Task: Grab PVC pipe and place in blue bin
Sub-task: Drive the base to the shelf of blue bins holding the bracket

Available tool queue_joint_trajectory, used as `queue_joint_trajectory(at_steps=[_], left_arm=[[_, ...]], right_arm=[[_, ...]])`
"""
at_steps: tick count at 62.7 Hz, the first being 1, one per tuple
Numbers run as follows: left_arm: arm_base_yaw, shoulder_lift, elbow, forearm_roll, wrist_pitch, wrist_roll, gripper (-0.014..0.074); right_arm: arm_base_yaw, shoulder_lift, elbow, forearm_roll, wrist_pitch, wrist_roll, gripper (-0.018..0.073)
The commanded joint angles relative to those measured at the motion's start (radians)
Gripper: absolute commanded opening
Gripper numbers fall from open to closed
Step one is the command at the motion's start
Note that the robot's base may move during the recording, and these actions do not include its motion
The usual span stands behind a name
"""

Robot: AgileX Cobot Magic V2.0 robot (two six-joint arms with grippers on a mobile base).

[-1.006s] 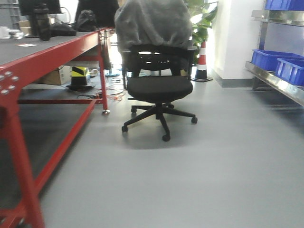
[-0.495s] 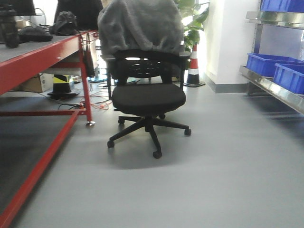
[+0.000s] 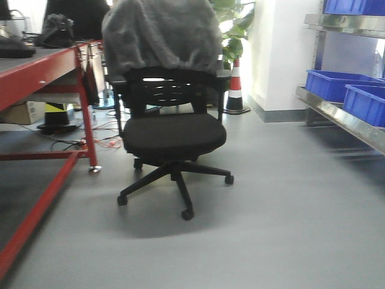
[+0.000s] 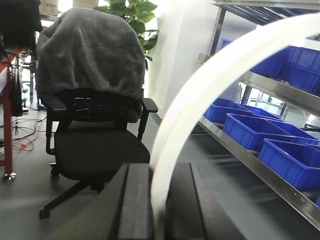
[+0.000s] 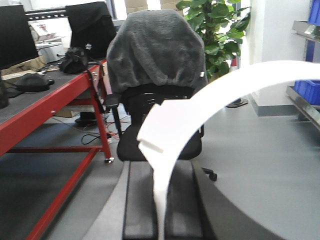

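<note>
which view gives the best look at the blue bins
The left wrist view: a row of blue bins on the steel shelf, though the white pipe crosses some. The front view catches only three at its right edge; the right wrist view just a blue sliver.

No text, label, brand, number or sign can be read in any view

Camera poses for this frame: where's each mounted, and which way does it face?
Front: low viewpoint, facing forward at chair; no robot parts visible.
Left wrist: behind left gripper, shut on PVC pipe; chair left, blue bins right.
Right wrist: behind right gripper, shut on PVC pipe; chair ahead, red bench left.
Shared: all show the chair.
</note>
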Motion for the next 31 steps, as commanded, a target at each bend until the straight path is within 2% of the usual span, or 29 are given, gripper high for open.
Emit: queue_joint_trajectory(at_steps=[1,31], left_arm=[[-0.006,-0.003,-0.003,-0.003,-0.025,-0.002,-0.0111],[-0.006,-0.003,-0.003,-0.003,-0.025,-0.002,-0.0111]], right_arm=[[0.003,-0.005,0.002,-0.013,-0.031,-0.004,-0.0169],[0.003,-0.005,0.002,-0.013,-0.031,-0.004,-0.0169]])
